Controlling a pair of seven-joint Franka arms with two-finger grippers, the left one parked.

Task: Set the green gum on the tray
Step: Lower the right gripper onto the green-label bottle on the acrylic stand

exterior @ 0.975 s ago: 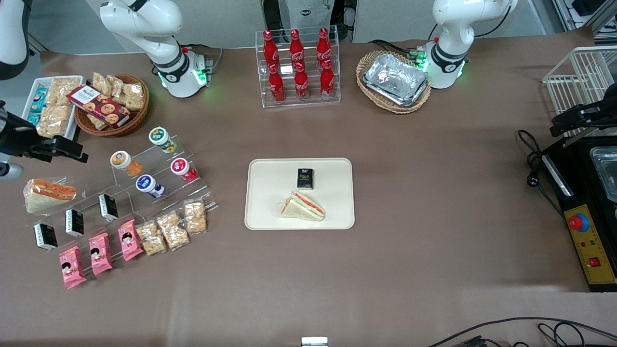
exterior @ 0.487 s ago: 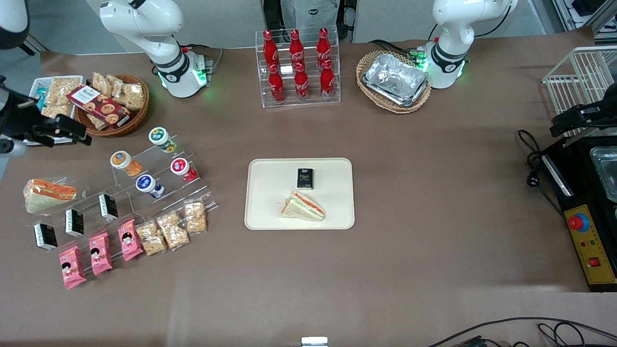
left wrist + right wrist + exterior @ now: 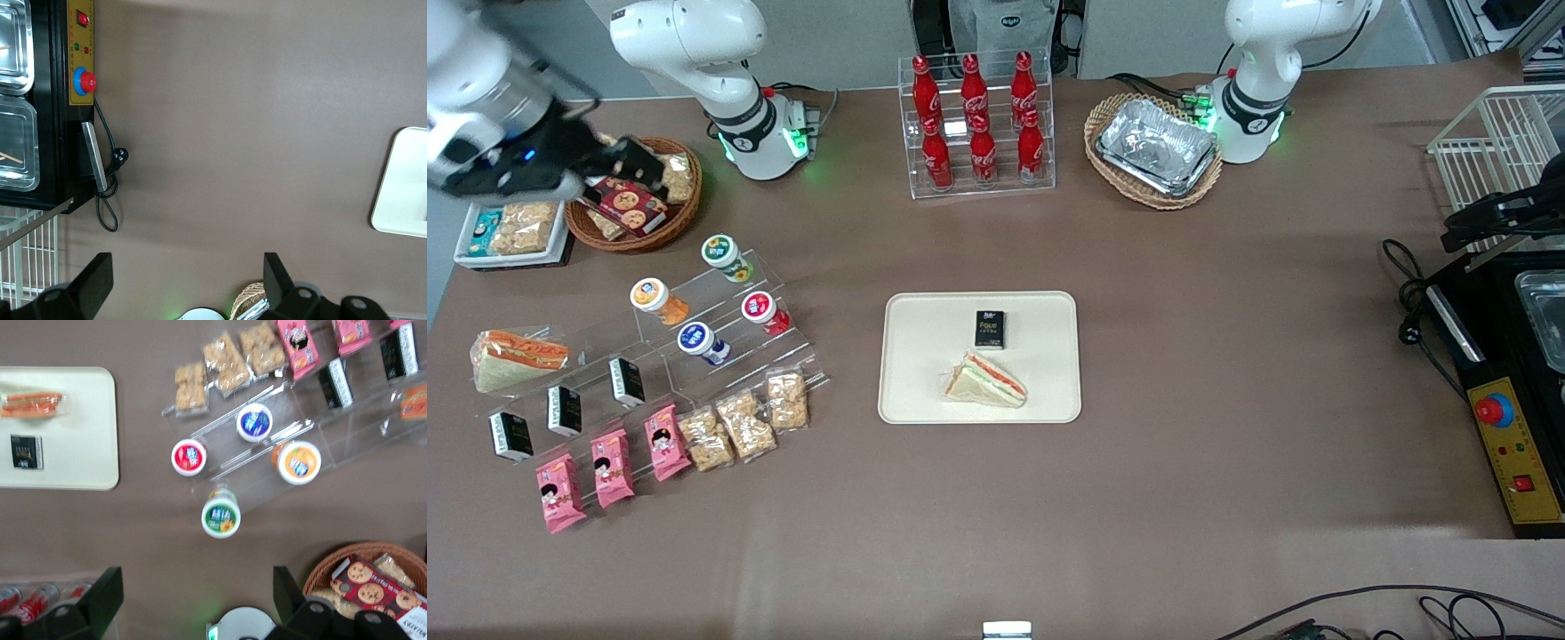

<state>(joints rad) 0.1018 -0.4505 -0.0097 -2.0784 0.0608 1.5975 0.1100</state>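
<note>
Above green gum, open pincer (image 3: 627, 173), green gum (image 3: 723, 255) untouched

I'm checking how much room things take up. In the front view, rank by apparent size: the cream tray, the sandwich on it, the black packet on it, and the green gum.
1. tray
2. sandwich
3. green gum
4. black packet
The claw hovers open over the green gum.

Above green gum (image 3: 723, 255) open gripper (image 3: 627, 169).
</note>
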